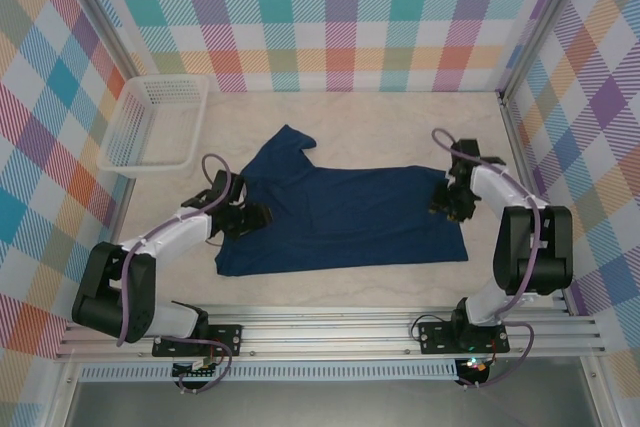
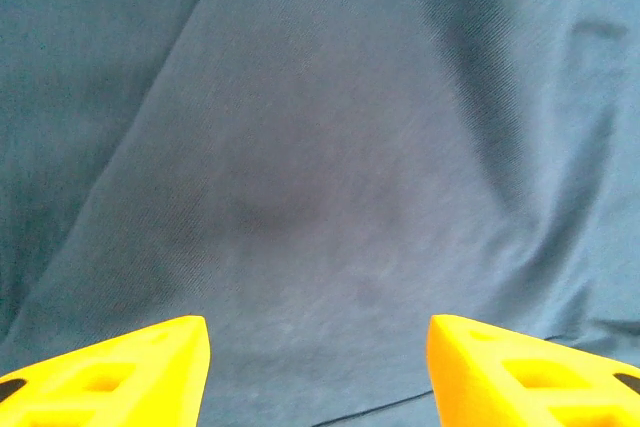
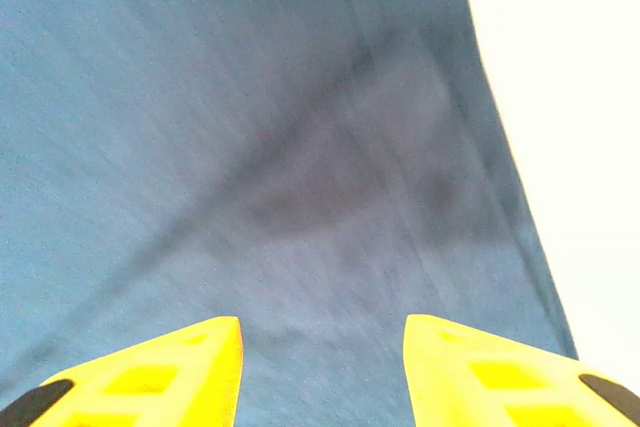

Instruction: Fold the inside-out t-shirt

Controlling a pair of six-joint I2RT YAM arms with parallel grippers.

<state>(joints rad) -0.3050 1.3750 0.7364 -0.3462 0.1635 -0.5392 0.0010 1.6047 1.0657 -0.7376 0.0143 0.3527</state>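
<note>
The inside-out t-shirt (image 1: 350, 217) is dark navy and lies spread flat across the middle of the table, with one sleeve (image 1: 285, 147) pointing toward the back. My left gripper (image 1: 258, 217) sits over the shirt's left edge. Its yellow fingers (image 2: 170, 352) stand apart, and smooth navy cloth (image 2: 320, 147) lies beneath the left gripper (image 2: 318, 347). My right gripper (image 1: 445, 202) hovers at the shirt's right edge. In the right wrist view the right gripper (image 3: 322, 347) is open over the fabric (image 3: 250, 147), close to its hem. Neither gripper pinches any cloth.
A white mesh basket (image 1: 165, 80) stands at the back left, tilted against the left wall. Pale tabletop (image 3: 570, 97) lies bare right of the shirt's hem. Checked walls close in the table on three sides, and a metal rail (image 1: 330, 332) runs along the near edge.
</note>
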